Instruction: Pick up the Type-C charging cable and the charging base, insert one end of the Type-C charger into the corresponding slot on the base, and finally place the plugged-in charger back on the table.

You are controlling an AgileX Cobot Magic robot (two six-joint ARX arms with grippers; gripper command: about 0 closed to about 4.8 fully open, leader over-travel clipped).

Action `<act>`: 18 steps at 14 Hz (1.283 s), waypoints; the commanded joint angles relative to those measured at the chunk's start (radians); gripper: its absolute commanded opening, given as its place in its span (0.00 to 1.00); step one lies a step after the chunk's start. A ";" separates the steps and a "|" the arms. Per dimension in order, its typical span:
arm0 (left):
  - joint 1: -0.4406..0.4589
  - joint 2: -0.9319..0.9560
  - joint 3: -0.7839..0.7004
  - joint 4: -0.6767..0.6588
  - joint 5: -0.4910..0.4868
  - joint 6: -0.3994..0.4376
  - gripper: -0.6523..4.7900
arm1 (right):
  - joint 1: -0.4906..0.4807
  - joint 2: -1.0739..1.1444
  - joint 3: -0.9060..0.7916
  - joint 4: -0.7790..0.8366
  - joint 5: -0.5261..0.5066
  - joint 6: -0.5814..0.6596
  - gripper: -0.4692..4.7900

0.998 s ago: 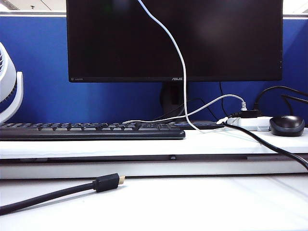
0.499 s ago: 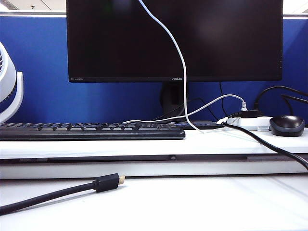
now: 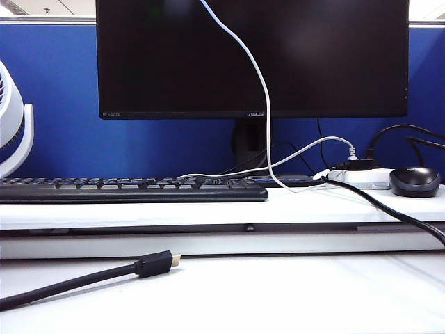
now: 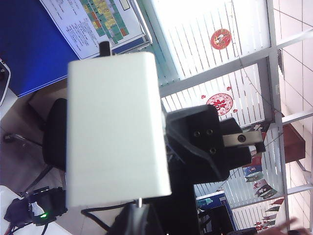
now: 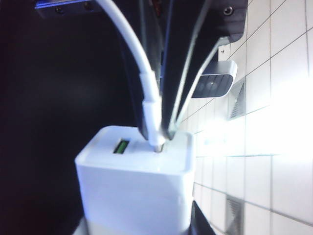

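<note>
While both arms stay out of the exterior view, each wrist view shows its own gripper close up. The right gripper is closed on the charging base (image 4: 117,129), a white block that fills the middle of the left wrist view and is held up in the air, with office windows and a chair behind it. The left gripper (image 5: 159,132) has its two dark fingers (image 5: 186,73) pressed on the white plug of the Type-C charging cable (image 5: 149,100). The jaws are nearly closed around this plug. The tip of the plug sits at a port on the end face of the base (image 5: 137,186), beside a second port with a green inside; how deep it goes in I cannot tell.

In the exterior view the thin white cable (image 3: 263,90) hangs down from above the frame in front of the dark monitor (image 3: 250,56) and its lower part rests on the raised ledge of the table (image 3: 278,292), near a white power strip (image 3: 358,177) and a mouse (image 3: 414,181). A black keyboard (image 3: 132,188) lies on the ledge, and a black cable with a gold tip (image 3: 149,264) lies on the lower surface.
</note>
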 commanded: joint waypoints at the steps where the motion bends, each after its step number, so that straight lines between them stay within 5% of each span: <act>1: 0.001 -0.003 0.006 0.058 -0.020 0.001 0.11 | 0.004 -0.002 0.004 0.002 -0.018 0.093 0.09; 8: 0.001 -0.003 0.006 0.050 0.015 -0.029 0.11 | 0.004 -0.002 0.004 0.046 -0.077 0.076 0.09; 11: 0.001 0.000 0.006 0.027 0.026 -0.029 0.11 | 0.004 -0.002 0.003 0.027 -0.124 -0.049 0.09; 14: 0.001 0.002 0.006 0.027 0.022 0.001 0.11 | 0.004 -0.002 0.004 0.009 -0.149 0.032 0.09; 16: 0.001 0.009 0.006 0.019 -0.001 0.002 0.11 | 0.005 -0.001 0.003 -0.070 -0.119 -0.065 0.09; 18: 0.001 0.024 0.006 0.021 -0.025 0.027 0.11 | 0.012 0.002 0.003 -0.065 -0.109 0.031 0.09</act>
